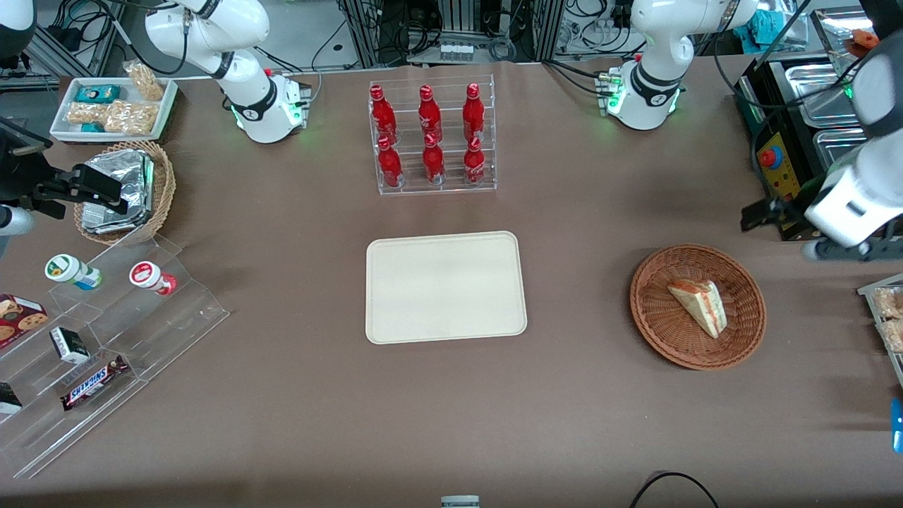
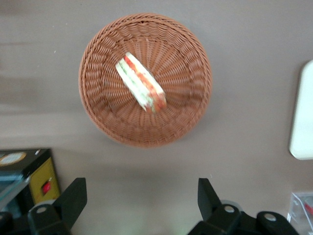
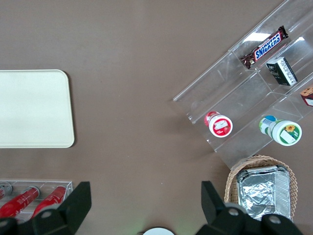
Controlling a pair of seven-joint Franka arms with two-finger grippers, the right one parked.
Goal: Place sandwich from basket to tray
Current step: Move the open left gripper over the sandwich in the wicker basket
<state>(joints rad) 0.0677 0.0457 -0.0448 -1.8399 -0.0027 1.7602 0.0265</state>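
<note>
The sandwich (image 1: 698, 305), a pale bread wedge with red and green filling, lies in the round reddish-brown basket (image 1: 645, 310) toward the working arm's end of the table. The cream tray (image 1: 444, 286) lies bare in the middle of the table. My left gripper (image 1: 756, 215) hangs above the table, a little farther from the front camera than the basket. In the left wrist view the gripper (image 2: 142, 196) is open and holds nothing. The sandwich (image 2: 142, 88), the basket (image 2: 98, 112) and a tray edge (image 2: 303, 117) show there too.
A clear rack of red bottles (image 1: 432, 134) stands farther from the front camera than the tray. A black control box with a red button (image 1: 776, 162) is close to my gripper. A stepped acrylic shelf of snacks (image 1: 106, 331) and a tan basket of foil packets (image 1: 123, 190) are at the parked arm's end.
</note>
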